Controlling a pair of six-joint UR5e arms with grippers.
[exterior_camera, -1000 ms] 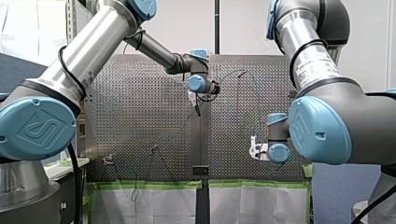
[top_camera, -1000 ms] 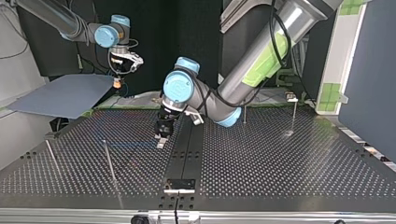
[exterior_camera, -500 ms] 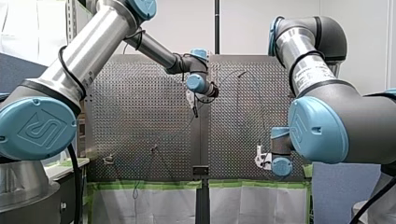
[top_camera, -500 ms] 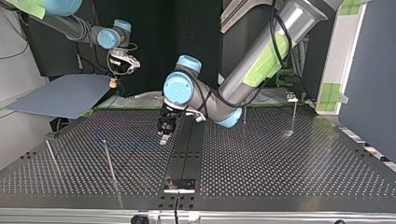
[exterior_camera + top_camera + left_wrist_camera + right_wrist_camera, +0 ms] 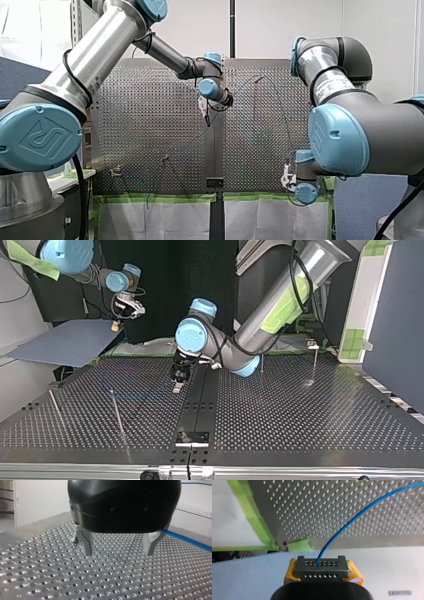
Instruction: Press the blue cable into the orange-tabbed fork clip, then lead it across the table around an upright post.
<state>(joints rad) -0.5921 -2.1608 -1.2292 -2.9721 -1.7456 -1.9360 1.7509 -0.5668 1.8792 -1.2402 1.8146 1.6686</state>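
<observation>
In the right wrist view my right gripper [image 5: 321, 566] is shut on the blue cable [image 5: 362, 512], which leaves its yellow pads [image 5: 355, 573] and runs back over the perforated table. That gripper [image 5: 117, 324] hangs beyond the table's far edge at the top view's left. My left gripper [image 5: 118, 552] stands open just above the table with nothing between its metal fingers [image 5: 86, 543]; the blue cable [image 5: 190, 541] passes beside one finger. In the top view it [image 5: 177, 385] is near the middle strip. A small clip [image 5: 312, 344] stands at the far right; its colour is too small to tell.
Thin upright posts [image 5: 118, 415] [image 5: 55, 407] stand at the top view's left, with another [image 5: 261, 362] near the clip. Green tape [image 5: 257, 522] lines the table edge under my right gripper. A grey-blue board [image 5: 65, 342] lies beyond that edge.
My right gripper has drawn the cable back past the table's edge, toward the front view's bottom. My left gripper has shifted only slightly and stays open.
</observation>
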